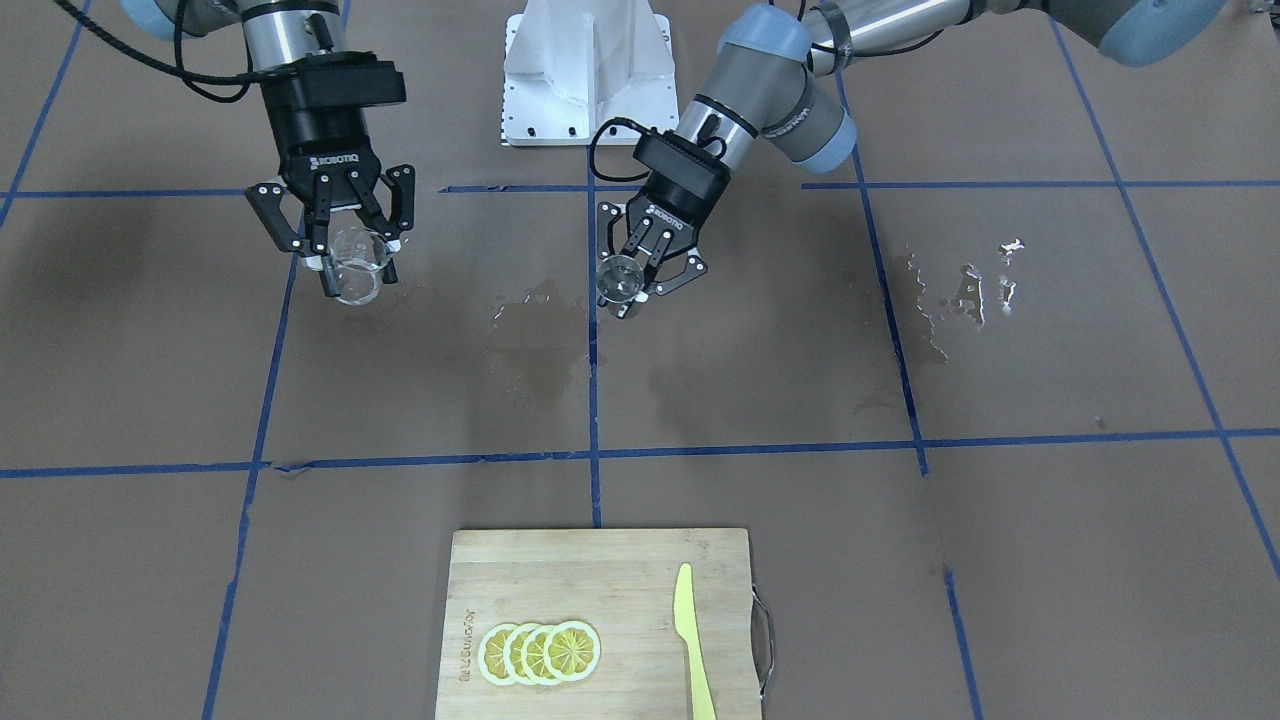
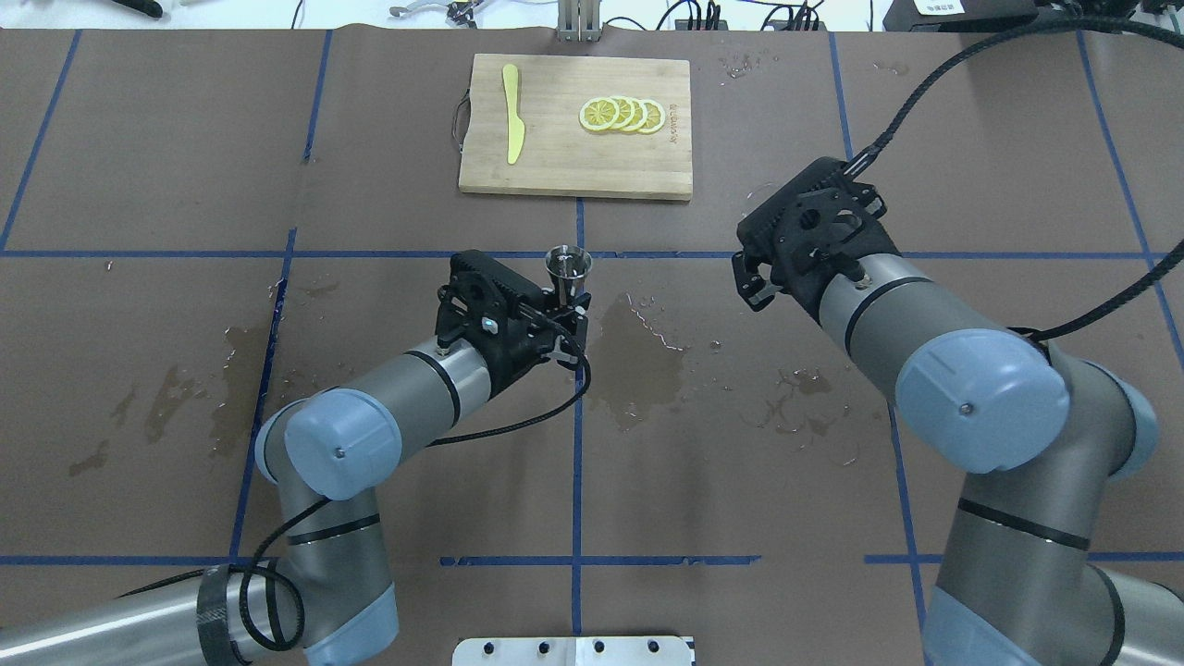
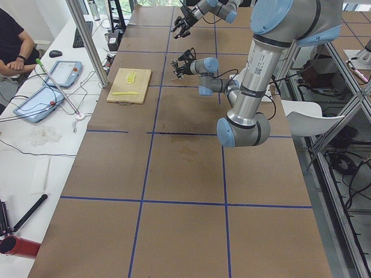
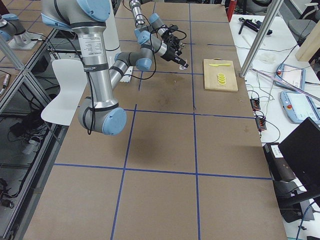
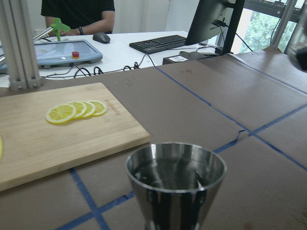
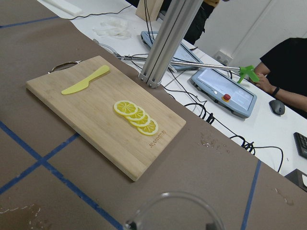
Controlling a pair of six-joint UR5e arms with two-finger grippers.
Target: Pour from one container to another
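both arms stretch forward, left gripper [image 1: 632,290] tilted downward with fingers clamped on the jigger [image 2: 567,263], right gripper [image 1: 358,270] tilted downward, fingers clamped on the glass cup [image 1: 352,282].

On my right wrist feed the glass cup [image 6: 175,211] between the fingers is cut off by the bottom edge; I see only its rim. My left wrist feed crops the jigger [image 5: 176,184] at its waist. Overhead, the body of the right gripper [image 1: 352,262] hides its fingers and the cup between them.

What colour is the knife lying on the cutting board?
The knife is pale yellow-green, plain with no pattern; it shows best in the exterior front-facing view.
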